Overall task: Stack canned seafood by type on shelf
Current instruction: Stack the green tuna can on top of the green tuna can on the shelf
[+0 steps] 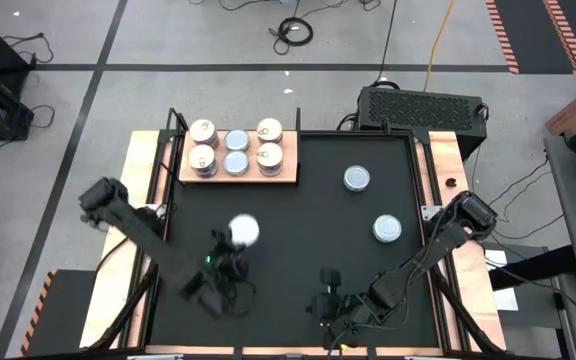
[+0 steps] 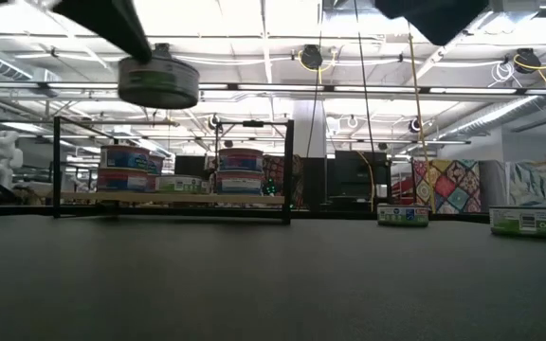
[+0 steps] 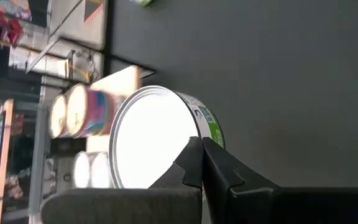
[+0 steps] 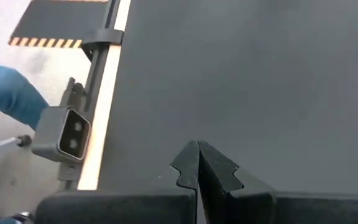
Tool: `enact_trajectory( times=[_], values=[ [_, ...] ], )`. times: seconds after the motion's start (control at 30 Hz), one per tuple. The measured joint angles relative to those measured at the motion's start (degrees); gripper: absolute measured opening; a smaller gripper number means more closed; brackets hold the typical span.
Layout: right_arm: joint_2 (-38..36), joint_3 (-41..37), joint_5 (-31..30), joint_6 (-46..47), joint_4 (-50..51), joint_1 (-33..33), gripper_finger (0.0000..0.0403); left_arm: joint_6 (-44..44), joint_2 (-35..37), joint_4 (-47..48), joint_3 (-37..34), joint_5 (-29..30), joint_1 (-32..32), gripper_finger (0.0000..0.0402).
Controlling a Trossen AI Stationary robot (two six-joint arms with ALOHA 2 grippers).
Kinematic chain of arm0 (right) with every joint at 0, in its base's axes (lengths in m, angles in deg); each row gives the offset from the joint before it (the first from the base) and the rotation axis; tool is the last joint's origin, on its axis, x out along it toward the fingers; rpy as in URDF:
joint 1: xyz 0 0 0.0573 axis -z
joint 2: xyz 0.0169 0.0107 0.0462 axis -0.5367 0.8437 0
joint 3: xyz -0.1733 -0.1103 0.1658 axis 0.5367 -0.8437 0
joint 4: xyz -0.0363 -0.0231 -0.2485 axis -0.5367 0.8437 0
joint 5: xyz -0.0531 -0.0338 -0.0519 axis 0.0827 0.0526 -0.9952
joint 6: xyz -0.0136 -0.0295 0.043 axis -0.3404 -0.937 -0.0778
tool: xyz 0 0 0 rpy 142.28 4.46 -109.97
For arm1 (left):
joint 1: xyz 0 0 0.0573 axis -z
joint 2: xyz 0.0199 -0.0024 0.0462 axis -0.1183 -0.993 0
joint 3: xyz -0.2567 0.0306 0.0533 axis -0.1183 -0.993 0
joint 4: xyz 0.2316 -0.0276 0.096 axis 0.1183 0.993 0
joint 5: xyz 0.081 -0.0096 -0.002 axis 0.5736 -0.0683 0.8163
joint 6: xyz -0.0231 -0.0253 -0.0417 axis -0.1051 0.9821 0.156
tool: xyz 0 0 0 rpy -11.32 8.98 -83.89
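Observation:
My left gripper (image 1: pixel 230 246) (image 3: pixel 201 157) is over the near-left part of the black mat, shut on a tin with a white shiny lid (image 1: pixel 244 231) (image 3: pixel 151 140). In the low view this tin (image 2: pixel 157 83) is high above the mat. The pale wooden shelf (image 1: pixel 290 172) lies at the far left of the mat, and several tins (image 1: pixel 236 152) (image 2: pixel 240 170) stand on it. Two more tins (image 1: pixel 357 179) (image 1: pixel 387 229) rest on the mat on their bases, to the right. My right gripper (image 1: pixel 328 292) (image 4: pixel 198 163) waits shut over the near edge and touches nothing. My left gripper holds the tin by its rim (image 3: pixel 194 124), on the edge facing the table's near side, pinched between the two fingers (image 3: pixel 219 168). The fingers come from the near side. The tin is lifted clear of the mat and sits roughly level.
The black mat (image 1: pixel 308 240) is bare between the shelf and the two loose tins. A dark frame (image 2: pixel 287 170) stands around the shelf area. Wooden side strips (image 1: pixel 446 170) border the mat. A blue sleeve (image 4: pixel 11 93) shows beyond the table's edge in the right wrist view.

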Motion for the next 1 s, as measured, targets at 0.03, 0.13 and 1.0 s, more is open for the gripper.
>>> enact_trajectory(
  times=[0.03, 0.13, 1.0],
  values=[
    [-0.20, 0.00, 0.18, -1.01, 0.04, 0.23, 0.0000, -1.60, 1.96, -0.40, -1.02, -0.04, -1.76, 0.0000],
    [-1.12, 0.00, 0.20, -4.22, 0.12, 1.29, 0.0000, -6.43, 8.25, -2.10, -4.72, -0.58, -7.45, 0.0000],
    [-27.98, -29.38, 21.22, -22.18, -15.57, 25.36, 0.0000, -51.73, 20.50, -35.49, -17.67, -28.75, -63.77, 0.0000]
  ],
)
